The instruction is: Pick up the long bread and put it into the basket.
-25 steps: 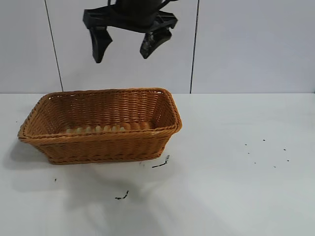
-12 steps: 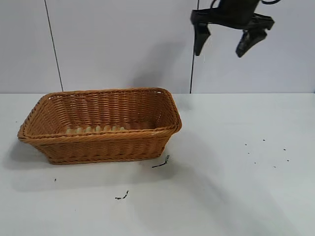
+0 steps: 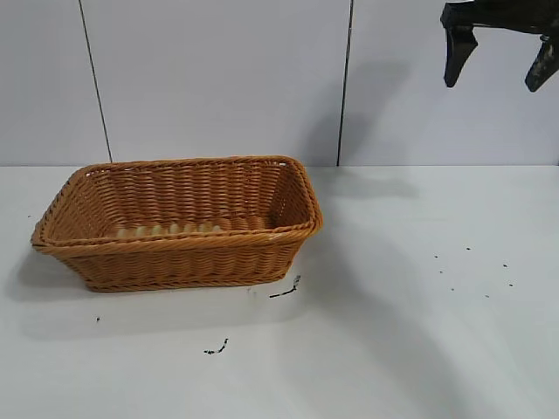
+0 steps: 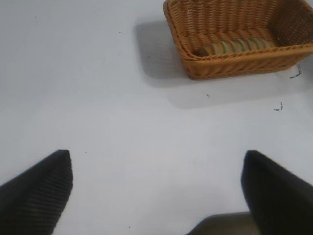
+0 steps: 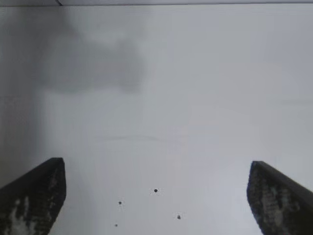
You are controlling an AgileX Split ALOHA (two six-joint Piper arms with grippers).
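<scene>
Swinging my right gripper (image 3: 500, 59) away to the far right, high up, jaws spread wide and empty; a second ago it hung over the basket (image 3: 297, 229). The long bread (image 3: 175, 230) lies inside along the near wall, so the job looks done. The rim hides most of it. My left gripper (image 4: 156, 188) sits parked, open.
</scene>
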